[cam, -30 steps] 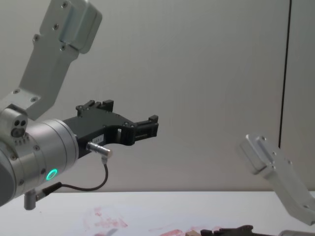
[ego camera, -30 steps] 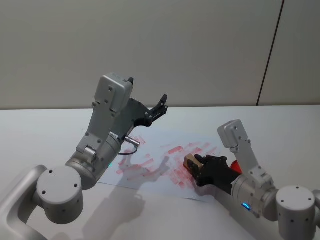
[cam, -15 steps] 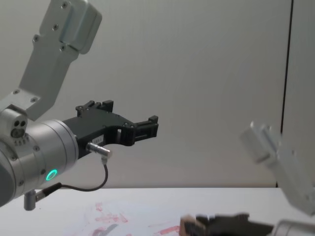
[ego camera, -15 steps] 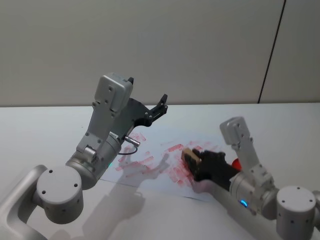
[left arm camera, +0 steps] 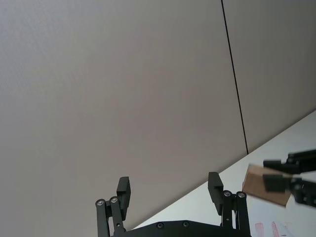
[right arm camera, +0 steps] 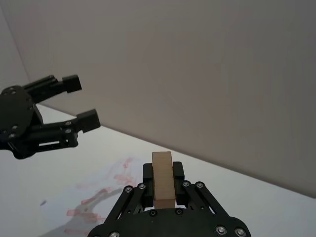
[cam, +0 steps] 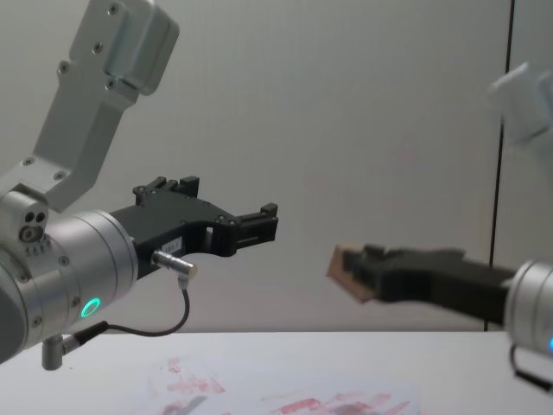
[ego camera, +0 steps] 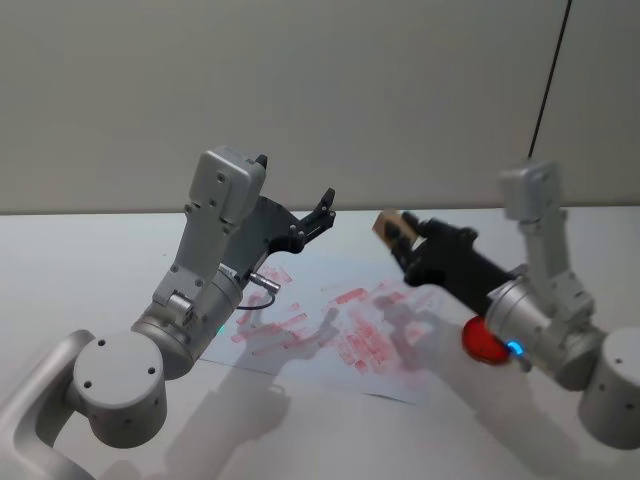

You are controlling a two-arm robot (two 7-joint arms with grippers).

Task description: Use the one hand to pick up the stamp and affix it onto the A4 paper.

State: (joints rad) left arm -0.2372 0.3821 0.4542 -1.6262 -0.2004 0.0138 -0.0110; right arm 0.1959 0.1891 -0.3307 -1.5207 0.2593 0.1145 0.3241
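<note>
My right gripper (ego camera: 398, 235) is shut on the stamp (ego camera: 390, 228), a small light-brown wooden block, and holds it in the air above the far right part of the A4 paper (ego camera: 330, 270). The right wrist view shows the stamp (right arm camera: 163, 180) standing upright between the two black fingers, with the red-smudged paper (right arm camera: 98, 197) below. In the chest view the stamp (cam: 346, 270) hangs well above the sheet (cam: 259, 398). My left gripper (ego camera: 295, 182) is raised over the paper's left side, open and holding nothing; the left wrist view sees the stamp (left arm camera: 266, 185) off to one side.
A round red object (ego camera: 485, 340) lies on the pale grey table (ego camera: 100, 250) just right of the paper, under my right arm. A plain wall stands behind the table.
My right gripper has lifted the stamp off the paper and carried it straight up. The left arm has not moved.
</note>
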